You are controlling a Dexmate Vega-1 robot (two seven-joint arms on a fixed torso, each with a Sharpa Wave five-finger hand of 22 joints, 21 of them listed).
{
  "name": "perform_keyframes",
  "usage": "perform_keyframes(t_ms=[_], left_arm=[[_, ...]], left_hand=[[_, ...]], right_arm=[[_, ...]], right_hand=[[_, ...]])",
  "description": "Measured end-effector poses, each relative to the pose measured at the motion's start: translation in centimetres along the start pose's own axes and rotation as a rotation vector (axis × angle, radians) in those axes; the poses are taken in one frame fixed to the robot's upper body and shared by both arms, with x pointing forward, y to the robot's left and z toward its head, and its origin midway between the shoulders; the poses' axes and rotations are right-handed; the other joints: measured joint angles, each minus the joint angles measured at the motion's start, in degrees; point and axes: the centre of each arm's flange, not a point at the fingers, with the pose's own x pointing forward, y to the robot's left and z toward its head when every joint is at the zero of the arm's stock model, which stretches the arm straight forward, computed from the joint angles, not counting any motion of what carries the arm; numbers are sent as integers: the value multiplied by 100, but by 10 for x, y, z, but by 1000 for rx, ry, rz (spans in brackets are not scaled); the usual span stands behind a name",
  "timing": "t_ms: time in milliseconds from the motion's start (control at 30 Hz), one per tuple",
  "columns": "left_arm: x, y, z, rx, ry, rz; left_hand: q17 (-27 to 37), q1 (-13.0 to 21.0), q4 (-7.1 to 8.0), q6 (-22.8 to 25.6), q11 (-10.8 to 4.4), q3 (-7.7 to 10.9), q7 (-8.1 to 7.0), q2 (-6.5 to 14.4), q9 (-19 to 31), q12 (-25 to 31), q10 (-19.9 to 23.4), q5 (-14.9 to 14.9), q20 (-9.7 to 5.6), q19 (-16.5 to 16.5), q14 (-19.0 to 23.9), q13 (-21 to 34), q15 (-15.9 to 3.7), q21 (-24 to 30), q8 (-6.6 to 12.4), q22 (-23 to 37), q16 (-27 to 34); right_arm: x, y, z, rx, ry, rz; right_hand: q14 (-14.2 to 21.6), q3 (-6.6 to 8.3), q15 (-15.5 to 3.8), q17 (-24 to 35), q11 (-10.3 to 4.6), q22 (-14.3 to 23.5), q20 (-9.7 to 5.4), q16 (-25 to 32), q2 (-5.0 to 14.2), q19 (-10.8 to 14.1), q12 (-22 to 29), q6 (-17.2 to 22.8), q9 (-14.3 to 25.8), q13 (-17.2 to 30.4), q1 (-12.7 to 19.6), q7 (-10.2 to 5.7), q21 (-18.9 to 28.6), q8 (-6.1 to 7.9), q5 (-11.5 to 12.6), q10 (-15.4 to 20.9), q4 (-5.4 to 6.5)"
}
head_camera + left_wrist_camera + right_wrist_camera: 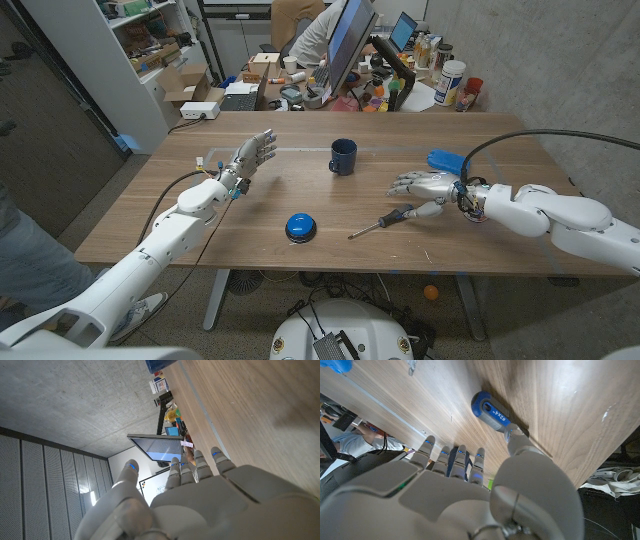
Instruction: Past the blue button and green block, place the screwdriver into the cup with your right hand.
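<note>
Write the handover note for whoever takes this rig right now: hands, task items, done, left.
Left hand: open, raised over the table's left side, holding nothing.
Right hand: open, fingers spread just above the screwdriver, thumb by its handle; no grip yet.
Screwdriver lies on the table, tip toward the blue button.
Cup stands upright farther back, mid-table.
A blue object lies behind the right hand; no green block seen.
Done: approach. Left: grasp, carry, drop into cup.
</note>
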Motion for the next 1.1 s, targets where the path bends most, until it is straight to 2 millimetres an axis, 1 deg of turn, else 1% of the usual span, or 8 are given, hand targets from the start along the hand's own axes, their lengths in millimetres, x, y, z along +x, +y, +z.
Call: perform_keyframes(t_ms=[333,433,667,800,900,1000,1067,1100], left_arm=[[2,-2,0,0,4,-2],[3,-2,0,0,5,-2],[3,-1,-1,1,13,4],[3,-1,-1,1,18,6],[4,-1,-1,1,18,8],[4,-2,0,1,17,9],[3,-3,0,1,16,7],[3,-3,-2,0,22,14]], left_hand=[[0,-23,0,0,0,0,0,24,0,0,0,0,20,-20,1,0,-1,0,0,0,0],[0,-23,0,0,0,0,0,24,0,0,0,0,20,-20,1,0,-1,0,0,0,0],[0,-23,0,0,0,0,0,24,0,0,0,0,20,-20,1,0,-1,0,0,0,0],[0,-23,0,0,0,0,0,24,0,0,0,0,20,-20,1,0,-1,0,0,0,0],[0,-23,0,0,0,0,0,24,0,0,0,0,20,-20,1,0,-1,0,0,-1,0],[0,-23,0,0,0,0,0,24,0,0,0,0,20,-20,1,-1,-1,0,0,-1,0],[0,-23,0,0,0,0,0,24,0,0,0,0,20,-20,1,0,-1,0,0,-1,0],[0,-23,0,0,0,0,0,24,0,0,0,0,20,-19,1,0,-1,0,0,-1,0]], right_arm=[[4,8,1,-1,-2,22],[5,11,1,2,0,30],[7,18,1,16,11,47],[7,22,1,25,16,58],[8,25,1,34,18,65],[8,27,0,41,20,65],[8,26,0,41,20,59],[7,32,0,52,26,54]], right_hand=[[72,0,-72,1,-22,14,-3,45,-62,2,34,61,0,0,0,-60,0,40,8,24,0],[72,0,-72,0,-22,14,-40,45,-83,40,34,61,0,0,21,-60,0,40,45,24,0],[94,23,-94,1,-22,14,-9,45,-104,71,33,124,0,-1,42,-80,0,83,45,23,-23],[140,37,-140,1,-23,14,-10,45,-125,114,33,185,0,-1,63,-140,0,83,80,21,-9],[190,54,-189,1,-146,14,20,89,-160,165,33,282,0,-1,99,-152,45,136,100,-18,-5],[336,117,-249,1,-259,13,31,121,-225,258,64,541,2,-1,172,-246,45,224,165,96,-20],[556,207,-325,1,-449,13,37,198,-220,397,161,900,11,-1,352,-318,45,342,245,317,-28],[718,272,-376,1,-563,14,28,233,-226,485,228,1116,12,3,465,-357,45,420,293,552,-28]])
